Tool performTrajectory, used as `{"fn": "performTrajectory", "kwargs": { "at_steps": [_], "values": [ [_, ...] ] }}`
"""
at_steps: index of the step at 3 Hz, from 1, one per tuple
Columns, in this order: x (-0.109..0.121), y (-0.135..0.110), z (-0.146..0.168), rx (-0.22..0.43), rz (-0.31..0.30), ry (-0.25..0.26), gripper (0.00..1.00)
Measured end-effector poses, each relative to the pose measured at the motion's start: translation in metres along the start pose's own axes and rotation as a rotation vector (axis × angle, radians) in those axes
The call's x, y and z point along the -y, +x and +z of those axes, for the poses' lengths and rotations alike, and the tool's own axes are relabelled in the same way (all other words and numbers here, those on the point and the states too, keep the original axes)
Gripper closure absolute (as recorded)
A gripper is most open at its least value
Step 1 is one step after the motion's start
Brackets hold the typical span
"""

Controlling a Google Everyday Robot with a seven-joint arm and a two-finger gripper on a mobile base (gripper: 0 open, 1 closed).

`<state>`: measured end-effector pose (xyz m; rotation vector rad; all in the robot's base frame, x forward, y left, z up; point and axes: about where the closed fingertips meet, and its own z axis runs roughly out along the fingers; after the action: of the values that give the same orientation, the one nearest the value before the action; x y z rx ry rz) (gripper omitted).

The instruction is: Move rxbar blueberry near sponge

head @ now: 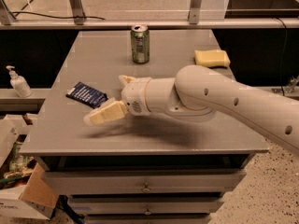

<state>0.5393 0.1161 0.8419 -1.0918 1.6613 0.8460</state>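
The rxbar blueberry (87,94) lies flat on the grey table (177,139) at its left side, a dark navy wrapper with white print. The sponge (212,58), a pale yellow block, lies at the table's far right. My gripper (108,100) hovers over the table just right of the bar, its cream fingers (103,114) spread apart, one in front of the bar's right end and one behind it. The gripper is open and holds nothing. The white arm (233,101) reaches in from the right.
A green drink can (139,43) stands upright at the table's far middle. A hand-sanitiser bottle (18,82) sits on a low ledge to the left. Cardboard boxes (28,195) lie on the floor at the lower left. Drawers run under the tabletop.
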Motion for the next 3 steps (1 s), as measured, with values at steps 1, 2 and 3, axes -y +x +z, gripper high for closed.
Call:
{"fn": "performTrajectory", "kwargs": {
  "at_steps": [1,2,3],
  "values": [
    [0.015,0.005,0.021,-0.004,-0.005,0.014,0.00],
    [0.024,0.010,0.041,-0.009,-0.014,0.020,0.00],
    [0.027,0.010,0.053,-0.014,-0.040,0.022,0.18]
  ]
}}
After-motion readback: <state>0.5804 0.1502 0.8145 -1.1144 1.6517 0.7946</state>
